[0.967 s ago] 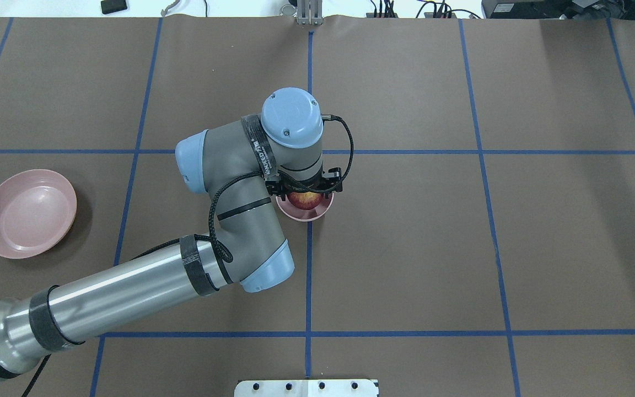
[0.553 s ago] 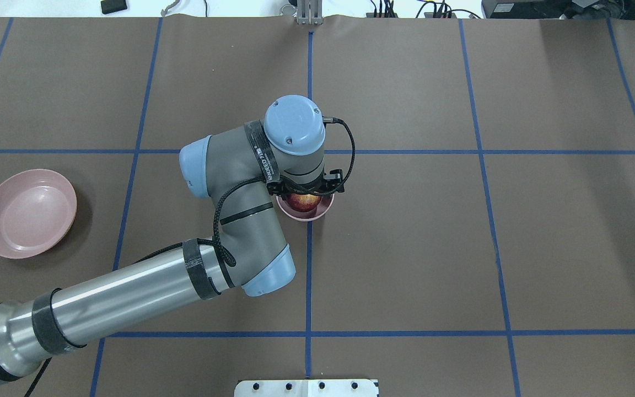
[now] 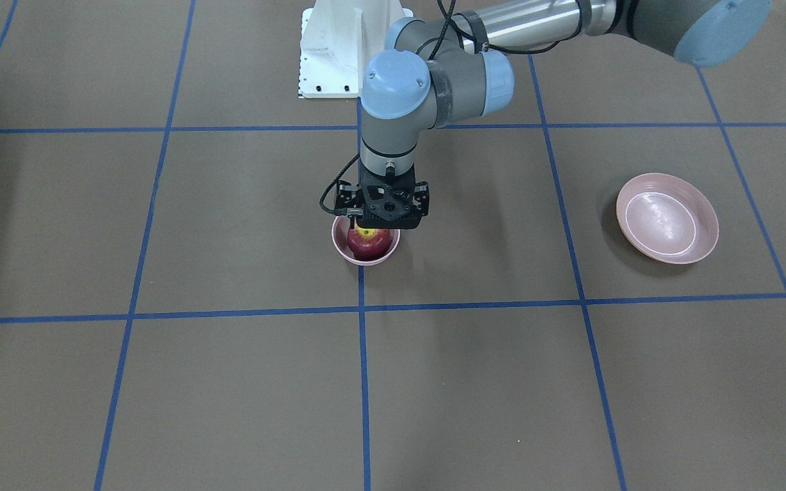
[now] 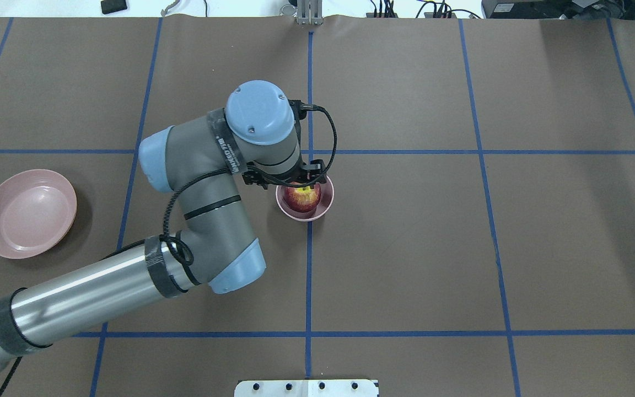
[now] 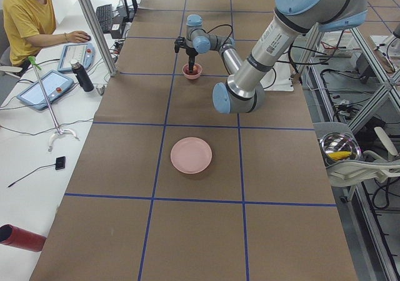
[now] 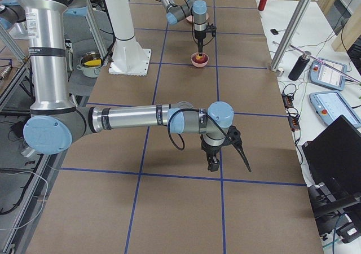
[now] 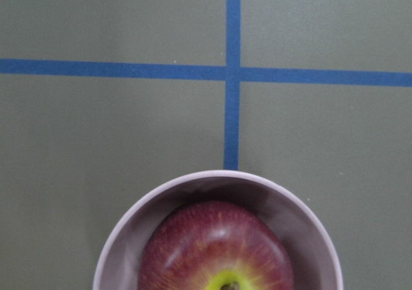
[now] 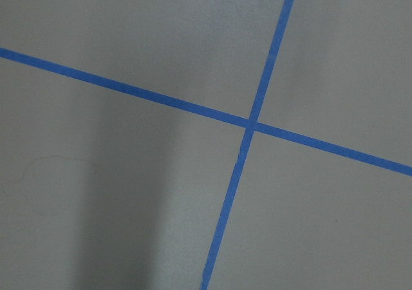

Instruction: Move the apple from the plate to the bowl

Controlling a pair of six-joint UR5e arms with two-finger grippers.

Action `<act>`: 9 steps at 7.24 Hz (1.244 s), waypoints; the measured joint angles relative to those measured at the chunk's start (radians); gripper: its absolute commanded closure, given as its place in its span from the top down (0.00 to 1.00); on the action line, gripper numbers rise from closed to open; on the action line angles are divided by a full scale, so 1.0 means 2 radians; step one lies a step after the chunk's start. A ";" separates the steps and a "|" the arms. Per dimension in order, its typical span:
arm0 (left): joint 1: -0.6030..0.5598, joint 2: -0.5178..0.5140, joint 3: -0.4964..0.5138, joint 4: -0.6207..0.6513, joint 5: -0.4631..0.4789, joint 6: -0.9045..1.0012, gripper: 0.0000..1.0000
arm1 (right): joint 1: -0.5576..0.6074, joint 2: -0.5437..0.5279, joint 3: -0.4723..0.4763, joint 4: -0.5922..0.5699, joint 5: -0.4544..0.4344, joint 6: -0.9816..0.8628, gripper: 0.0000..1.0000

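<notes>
The dark red apple (image 4: pixel 302 199) with a yellow-green stem patch sits inside the small pink bowl (image 4: pixel 326 207) at the table's middle. It also shows in the front view (image 3: pixel 368 244) and the left wrist view (image 7: pixel 215 248), inside the bowl's rim (image 7: pixel 129 225). My left gripper (image 3: pixel 372 226) hangs just above the apple, open and off it. The wide pink plate (image 4: pixel 28 214) lies empty at the far left. My right gripper (image 6: pixel 225 152) shows only in the right side view, well above bare table. I cannot tell whether it is open or shut.
The brown mat has a blue tape grid. The bowl (image 3: pixel 345 256) stands on a grid line. A white mount (image 3: pixel 338 48) stands at the robot's side. At the left end are an operator (image 5: pixel 25 19), tablets and a bottle (image 5: pixel 81 76).
My left wrist has risen slightly and shifted a little, still over the bowl. The apple stays in the bowl and shows more fully now.
</notes>
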 measured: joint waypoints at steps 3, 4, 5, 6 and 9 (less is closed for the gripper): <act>-0.072 0.105 -0.102 0.046 -0.025 0.150 0.98 | 0.009 -0.016 0.001 0.000 -0.001 0.002 1.00; -0.120 0.143 -0.112 0.048 -0.062 0.221 0.98 | 0.019 -0.020 0.001 0.000 -0.001 0.012 1.00; -0.174 0.185 -0.116 0.047 -0.095 0.296 0.98 | 0.027 -0.022 0.001 0.000 0.000 0.027 1.00; -0.227 0.226 -0.116 0.046 -0.117 0.371 0.98 | 0.032 -0.024 0.000 0.000 0.000 0.037 1.00; -0.401 0.354 -0.101 0.042 -0.179 0.594 0.98 | 0.034 -0.027 0.000 0.000 0.002 0.042 1.00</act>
